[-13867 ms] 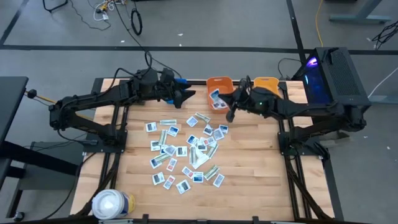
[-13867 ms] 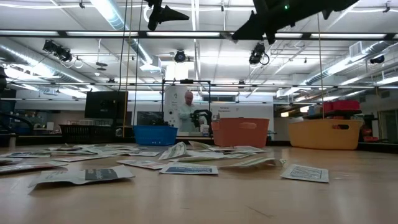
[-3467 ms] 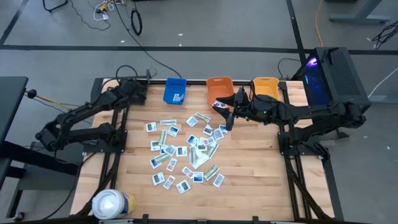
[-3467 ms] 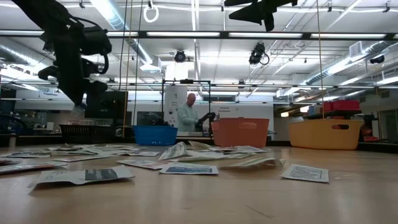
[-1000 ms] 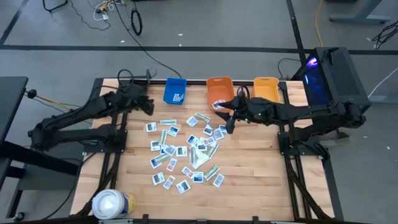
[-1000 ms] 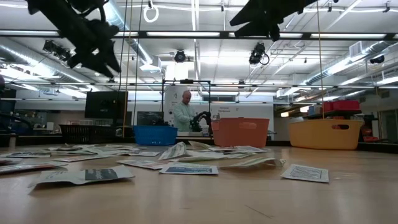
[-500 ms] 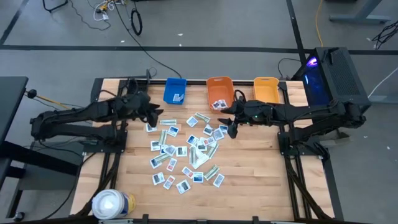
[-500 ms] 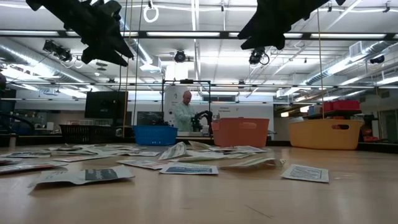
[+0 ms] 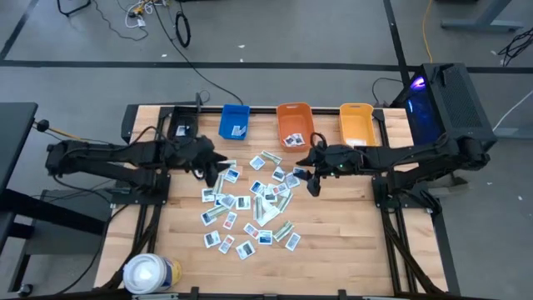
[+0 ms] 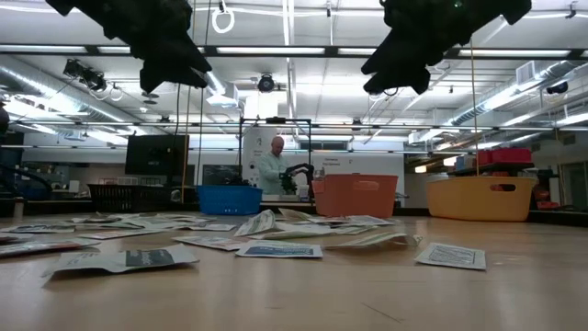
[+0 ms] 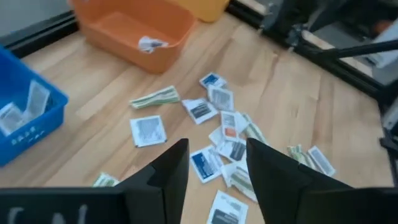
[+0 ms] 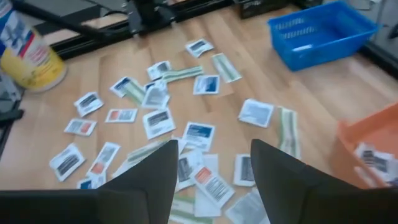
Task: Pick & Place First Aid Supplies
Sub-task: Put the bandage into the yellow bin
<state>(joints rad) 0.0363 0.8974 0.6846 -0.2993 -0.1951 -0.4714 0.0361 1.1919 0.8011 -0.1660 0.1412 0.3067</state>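
Sorting is barely getting going: a few packets are sitting in the blue bin [image 9: 234, 122] and orange bin [image 9: 293, 123]; the yellow bin [image 9: 356, 122] looks to have a white packet in it, though I'm unsure. Most first aid supplies [image 9: 250, 202] are lying mid-table. Left gripper [image 9: 213, 166] and right gripper [image 9: 316, 179] are hovering over the pile's edges, fingers apart, holding nothing.

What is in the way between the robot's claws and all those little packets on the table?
Nothing visible. The left claw and right claw both hang open in the air above the scattered small flat white packets on the wooden table, with only empty space underneath them.
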